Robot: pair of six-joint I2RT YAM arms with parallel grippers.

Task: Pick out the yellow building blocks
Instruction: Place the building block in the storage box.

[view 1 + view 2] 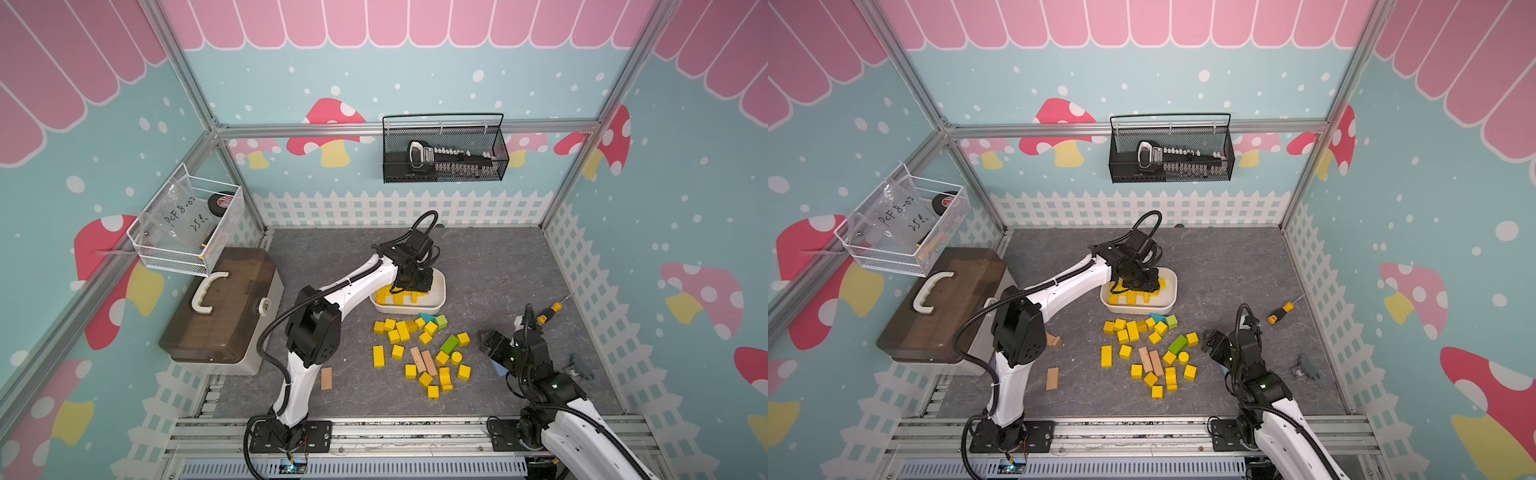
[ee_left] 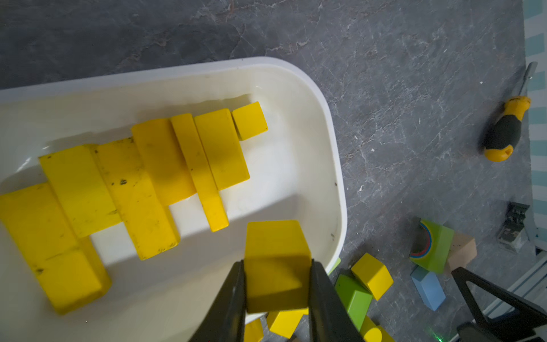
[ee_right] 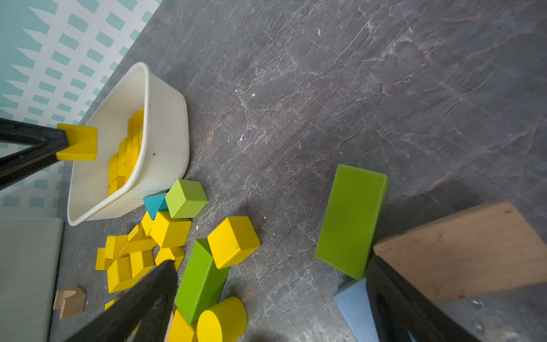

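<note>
While your left gripper [image 2: 276, 263] is clamped on a yellow cube [image 2: 276, 242], it hangs over the white tub [image 2: 325, 118], where yellow bars [image 2: 142, 183] lie side by side on the tub's floor. Your right gripper [image 3: 270, 263] stands with its jaws wide apart and nothing between them, at 3 o'clock of the loose yellow blocks [image 1: 402, 331]. In both top views these are scattered on the grey table [image 1: 498, 266] at 6 o'clock of the tub.

Mind what is mixed in:
- A teal wedge [image 1: 426, 318] and a light green cube [image 1: 441, 321] sit by the tub's near wall, touching the nearest yellow pieces.
- A green bar [image 1: 449, 344] lies on the cluster's 3 o'clock side.
- Two tan planks [image 1: 424, 360] lie side by side in its middle.
- A blue block [image 1: 498, 368] lies under the right gripper.
- A screwdriver [image 1: 550, 311] lies well apart, at 3 o'clock of the tub.
</note>
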